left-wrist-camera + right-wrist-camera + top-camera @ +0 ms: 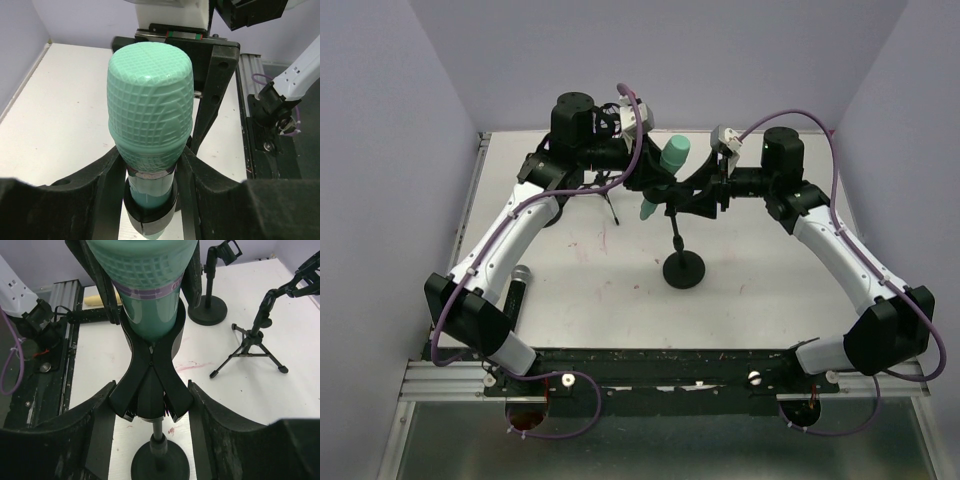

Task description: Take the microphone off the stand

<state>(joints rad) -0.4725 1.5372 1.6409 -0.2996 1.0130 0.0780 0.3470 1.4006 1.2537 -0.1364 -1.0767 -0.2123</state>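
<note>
**Q:** Where is the microphone (pixel 666 172)?
**A:** It is seated in the clip (pixel 150 365) at the top of the stand (pixel 682 268), head uppermost.

**Q:** What is the condition of the left gripper (pixel 150 157)?
**A:** It is clenched on the microphone just above the clip. One finger presses each side of the neck below the mesh head.

**Q:** And the right gripper (pixel 151 389)?
**A:** It is clamped on the clip, with its fingers bearing on the two lower tabs, above the stand's round base.

**Q:** Are there other items?
**A:** A tripod (pixel 252 342) stands left of the stand, apart from it.

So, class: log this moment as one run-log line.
left tool: grips mic | right tool: grips clip | mic: in clip | stand: upright
</note>
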